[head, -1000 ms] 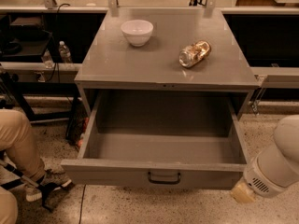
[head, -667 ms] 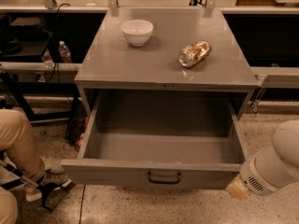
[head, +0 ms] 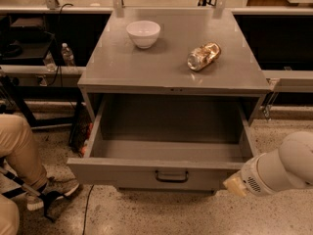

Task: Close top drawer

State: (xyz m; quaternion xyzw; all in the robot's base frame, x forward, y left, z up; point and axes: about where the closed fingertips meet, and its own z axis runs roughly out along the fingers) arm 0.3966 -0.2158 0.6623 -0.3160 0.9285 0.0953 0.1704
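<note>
Notably | top drawer (head: pixel 168 173) stood open but had begun to slide in | gripper (head: pixel 235 184) sat beside its front right corner, state impossible to tell | risk: off-centre shove could have skewed, jammed it.

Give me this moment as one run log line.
top drawer: open | gripper: beside drawer front's right end | cabinet top: white bowl, tipped can | closing: not done

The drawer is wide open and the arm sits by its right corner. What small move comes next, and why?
Probably a further push on the front panel, driving the top drawer in. The drawer is still open but has begun to slide in, and the pincer sits against its front right corner, right of the handle, where a push might miss.
</note>
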